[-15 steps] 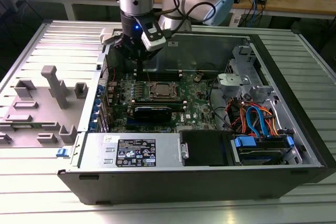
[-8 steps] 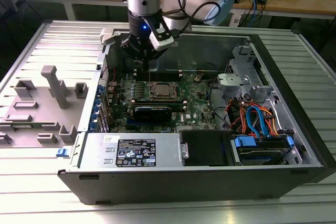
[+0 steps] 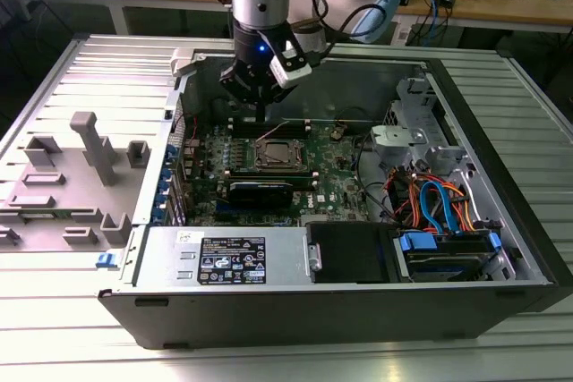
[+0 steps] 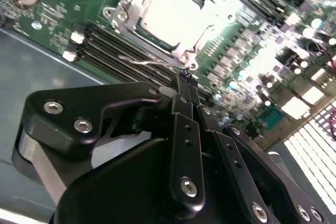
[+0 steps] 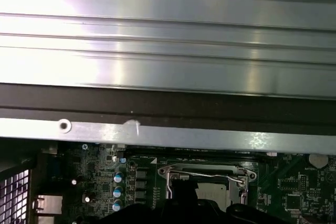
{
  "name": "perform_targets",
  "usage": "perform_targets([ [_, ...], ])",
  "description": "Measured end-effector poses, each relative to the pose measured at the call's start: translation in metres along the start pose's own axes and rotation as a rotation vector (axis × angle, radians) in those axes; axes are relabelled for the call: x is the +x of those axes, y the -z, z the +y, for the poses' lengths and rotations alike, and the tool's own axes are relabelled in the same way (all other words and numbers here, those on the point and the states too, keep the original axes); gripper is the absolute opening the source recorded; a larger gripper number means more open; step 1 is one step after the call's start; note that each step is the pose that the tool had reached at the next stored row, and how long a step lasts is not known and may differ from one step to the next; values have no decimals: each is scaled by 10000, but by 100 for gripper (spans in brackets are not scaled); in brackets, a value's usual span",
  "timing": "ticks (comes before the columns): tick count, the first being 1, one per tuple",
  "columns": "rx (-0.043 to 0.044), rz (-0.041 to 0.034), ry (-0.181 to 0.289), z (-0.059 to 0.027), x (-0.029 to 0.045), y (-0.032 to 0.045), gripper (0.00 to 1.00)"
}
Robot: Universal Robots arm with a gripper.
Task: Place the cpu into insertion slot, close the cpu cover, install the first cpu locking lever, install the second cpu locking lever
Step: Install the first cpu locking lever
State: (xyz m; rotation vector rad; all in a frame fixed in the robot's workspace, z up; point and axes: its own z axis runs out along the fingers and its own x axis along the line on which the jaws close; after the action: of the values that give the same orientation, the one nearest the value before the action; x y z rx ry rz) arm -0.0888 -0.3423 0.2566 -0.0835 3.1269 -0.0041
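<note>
With the cpu (image 4: 176,11) seated under the cpu cover (image 4: 140,39), clenched jaws bear beside a locking lever (image 4: 149,62); latching requires a downward sweep

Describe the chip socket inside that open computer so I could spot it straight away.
Start at the open computer case lying on the metal table and find the green circuit board on its floor. Near the board's middle, just below the robot's fingers, sits the square socket with a silver metal frame around a pale chip. Its neighbours are long narrow slots; it alone is square and shiny.
</note>
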Motion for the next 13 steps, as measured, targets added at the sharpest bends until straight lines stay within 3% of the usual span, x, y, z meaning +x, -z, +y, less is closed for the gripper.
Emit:
perform_targets([
  [13, 12, -19, 5, 17, -80, -113, 11],
])
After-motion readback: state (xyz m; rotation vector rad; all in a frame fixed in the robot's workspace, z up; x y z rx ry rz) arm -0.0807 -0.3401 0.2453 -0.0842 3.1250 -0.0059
